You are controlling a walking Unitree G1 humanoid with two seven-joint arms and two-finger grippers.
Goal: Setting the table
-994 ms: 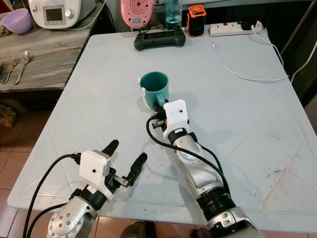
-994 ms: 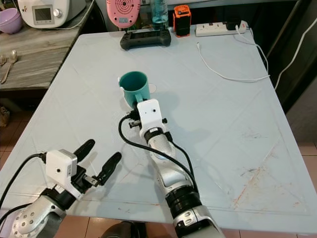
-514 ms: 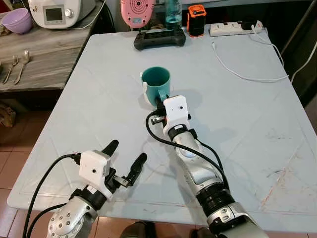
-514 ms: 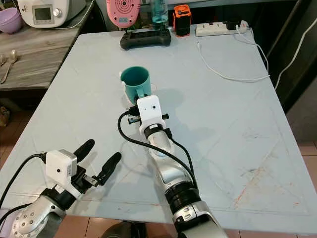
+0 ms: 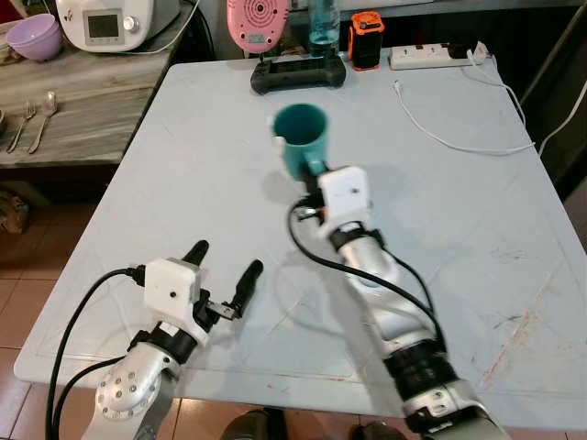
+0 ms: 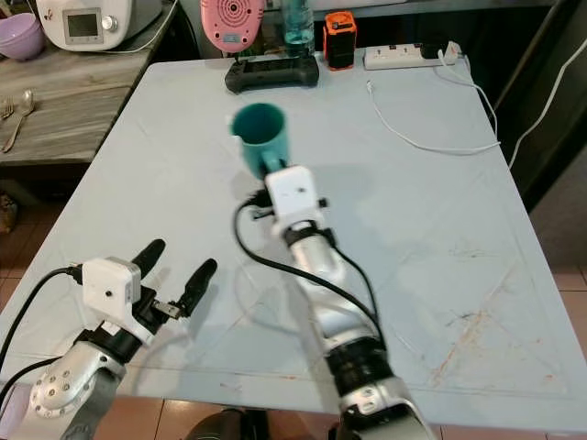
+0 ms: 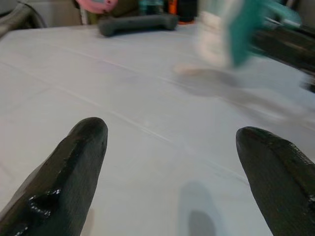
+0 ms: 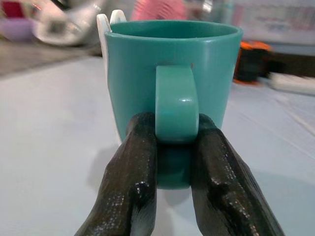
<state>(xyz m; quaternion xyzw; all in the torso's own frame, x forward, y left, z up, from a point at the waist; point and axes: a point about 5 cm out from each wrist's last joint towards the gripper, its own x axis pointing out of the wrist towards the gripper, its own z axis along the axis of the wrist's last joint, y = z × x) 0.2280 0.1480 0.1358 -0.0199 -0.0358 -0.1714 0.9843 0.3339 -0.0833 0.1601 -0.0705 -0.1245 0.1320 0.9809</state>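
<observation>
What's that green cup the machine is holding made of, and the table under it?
The teal mug, held by its handle in the right tool, looks like plastic or melamine: a smooth, evenly coloured wall with only a soft sheen, though glazed ceramic can't be ruled out. The table seems covered by a pale plastic sheet, with crease lines and scuff marks.

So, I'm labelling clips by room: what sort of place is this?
Probably a home kitchen or dining corner: a pale table where the right gripper holds a teal mug, and a wooden counter with a rice cooker, cutlery and a purple bowl.
</observation>
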